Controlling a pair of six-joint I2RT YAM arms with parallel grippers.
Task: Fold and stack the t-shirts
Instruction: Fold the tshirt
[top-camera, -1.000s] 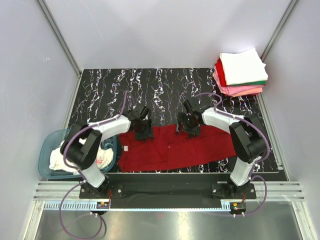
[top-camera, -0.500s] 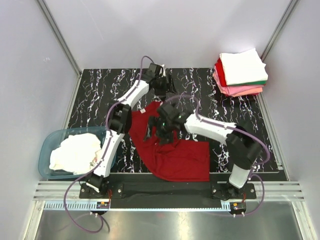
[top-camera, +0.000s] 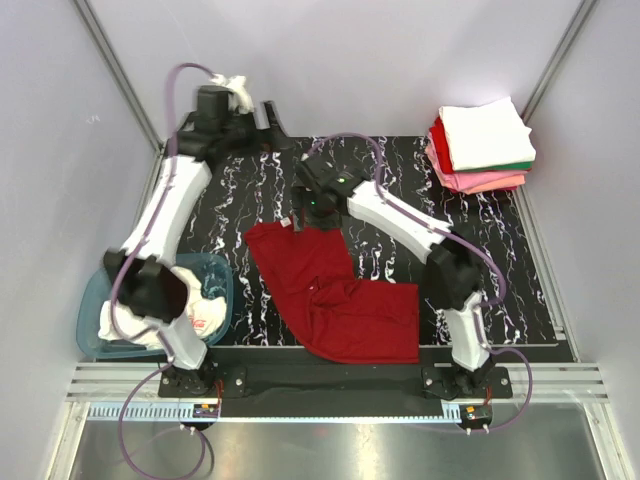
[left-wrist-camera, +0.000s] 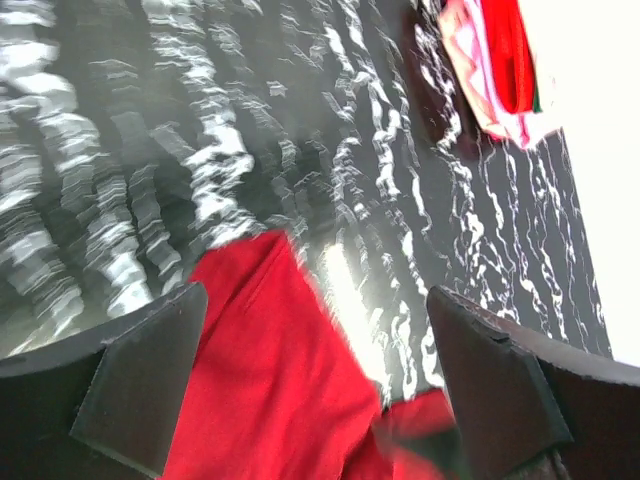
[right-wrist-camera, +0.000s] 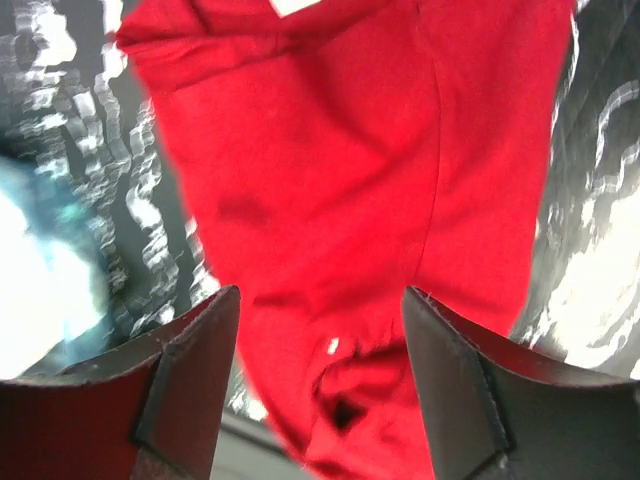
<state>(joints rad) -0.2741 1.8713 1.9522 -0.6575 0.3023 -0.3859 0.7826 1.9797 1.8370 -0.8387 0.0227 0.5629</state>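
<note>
A dark red t-shirt (top-camera: 335, 295) lies partly folded in an L shape on the black marbled table (top-camera: 400, 170). My right gripper (top-camera: 304, 216) hovers over the shirt's far edge. In the right wrist view it (right-wrist-camera: 320, 395) is open above the rumpled red cloth (right-wrist-camera: 340, 150) and holds nothing. My left gripper (top-camera: 271, 127) is raised high at the back left, away from the shirt. Seen from the left wrist, it (left-wrist-camera: 315, 395) is open wide with the red shirt (left-wrist-camera: 270, 380) far below. Folded t-shirts (top-camera: 483, 145) are stacked at the back right, white on top.
A teal tub (top-camera: 96, 290) with white shirts (top-camera: 150, 310) sits at the left edge beside the left arm's base. Grey walls and metal rails enclose the table. The folded stack (left-wrist-camera: 495, 60) shows blurred in the left wrist view.
The left arm swung up and back to the far left and opened wide. The right gripper moved to the shirt's far edge. The shirt's upper part now lies flatter, drawn toward the back.
</note>
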